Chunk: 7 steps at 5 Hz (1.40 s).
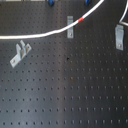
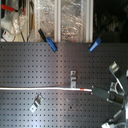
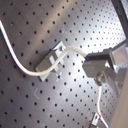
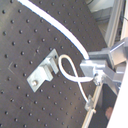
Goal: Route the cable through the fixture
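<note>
The cable [image 1: 50, 33] is a thin white cord that crosses the board in both exterior views, with a red band [image 1: 81, 20] near one metal clip [image 1: 70, 27]. In the second exterior view the cable [image 2: 45, 88] lies straight, passes below the middle clip [image 2: 73, 79] and ends at my gripper [image 2: 101, 91] on the second exterior view's right. Both wrist views show the cable [image 4: 65, 30] running into the gripper [image 4: 95, 71], which is shut on it. A loop of cable [image 3: 30, 72] curls beside another clip [image 3: 50, 60]. The first exterior view does not show the gripper.
Other clips stand on the black perforated board [image 1: 70, 95]: one at the first exterior view's left [image 1: 20, 54], one at its right [image 1: 119, 37]. Two blue clamps [image 2: 50, 43] [image 2: 96, 45] sit at the board's far edge, with clutter behind them.
</note>
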Motion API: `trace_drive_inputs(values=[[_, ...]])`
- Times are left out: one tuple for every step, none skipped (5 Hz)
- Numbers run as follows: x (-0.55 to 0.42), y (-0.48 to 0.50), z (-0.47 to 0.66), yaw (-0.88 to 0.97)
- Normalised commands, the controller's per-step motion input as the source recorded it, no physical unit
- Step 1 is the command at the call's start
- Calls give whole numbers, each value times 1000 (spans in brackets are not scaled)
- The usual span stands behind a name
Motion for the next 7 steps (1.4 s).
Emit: trace_drive_inputs(values=[[-176,154,-536,194],[-330,76,-126,220],[-572,30,-154,371],[-462,76,-395,223],[-400,119,-248,186],[376,-68,0,-203],[515,-65,0,-246]])
